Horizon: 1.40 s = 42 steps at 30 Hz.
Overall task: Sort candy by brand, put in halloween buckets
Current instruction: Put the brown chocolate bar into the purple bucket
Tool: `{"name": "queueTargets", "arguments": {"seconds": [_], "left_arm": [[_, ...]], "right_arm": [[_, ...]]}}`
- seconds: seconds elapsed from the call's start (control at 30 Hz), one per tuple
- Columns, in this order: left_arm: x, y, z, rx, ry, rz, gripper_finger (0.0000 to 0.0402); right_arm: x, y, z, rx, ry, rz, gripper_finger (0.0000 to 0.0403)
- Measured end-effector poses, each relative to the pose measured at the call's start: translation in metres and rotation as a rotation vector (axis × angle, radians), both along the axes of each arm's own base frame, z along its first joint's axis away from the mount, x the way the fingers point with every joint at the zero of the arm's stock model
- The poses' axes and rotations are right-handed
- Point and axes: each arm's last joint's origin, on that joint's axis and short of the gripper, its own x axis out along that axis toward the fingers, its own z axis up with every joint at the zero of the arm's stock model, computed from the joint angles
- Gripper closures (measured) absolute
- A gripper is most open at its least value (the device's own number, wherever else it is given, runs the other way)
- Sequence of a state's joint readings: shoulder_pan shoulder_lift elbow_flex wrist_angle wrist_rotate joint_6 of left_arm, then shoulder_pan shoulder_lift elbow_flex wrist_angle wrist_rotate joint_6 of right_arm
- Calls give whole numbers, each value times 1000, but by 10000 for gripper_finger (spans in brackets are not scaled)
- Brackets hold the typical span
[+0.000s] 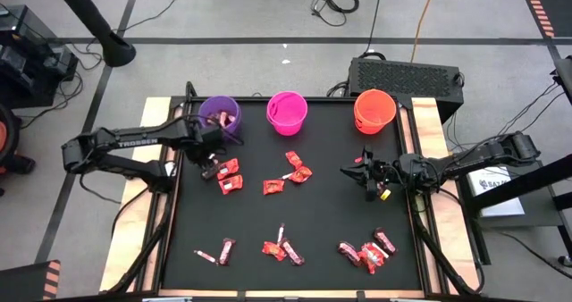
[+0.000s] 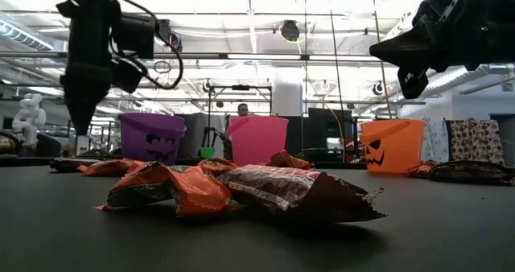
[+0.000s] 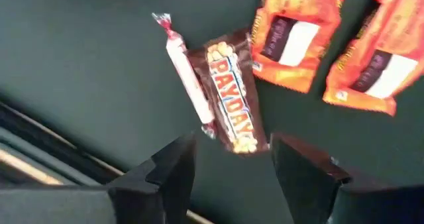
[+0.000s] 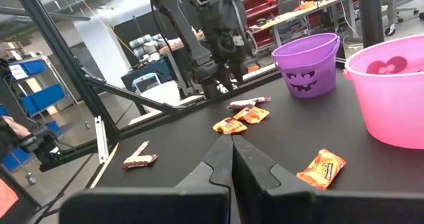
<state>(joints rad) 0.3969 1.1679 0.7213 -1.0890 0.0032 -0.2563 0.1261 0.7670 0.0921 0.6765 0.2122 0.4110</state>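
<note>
While candy (image 1: 230, 176) litters the black table (image 1: 313, 213), left end effector (image 3: 228, 164) hangs spread, right end effector (image 4: 232, 159) pressed together.

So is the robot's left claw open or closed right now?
Open. In the left wrist view the left gripper has a wide gap between its fingers, hovering over a PayDay bar and holding nothing.

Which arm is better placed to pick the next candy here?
Left: its open left gripper hangs just above the PayDay bar near the purple bucket. The right gripper is shut, away from any candy.
</note>
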Motion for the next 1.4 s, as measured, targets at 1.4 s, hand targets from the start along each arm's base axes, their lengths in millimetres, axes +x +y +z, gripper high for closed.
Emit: {"name": "queueTargets", "arguments": {"seconds": [1.4], "left_arm": [[19,3,-54,-93,87,38,222]], "right_arm": [[0,0,0,-3,1,0,403]]}}
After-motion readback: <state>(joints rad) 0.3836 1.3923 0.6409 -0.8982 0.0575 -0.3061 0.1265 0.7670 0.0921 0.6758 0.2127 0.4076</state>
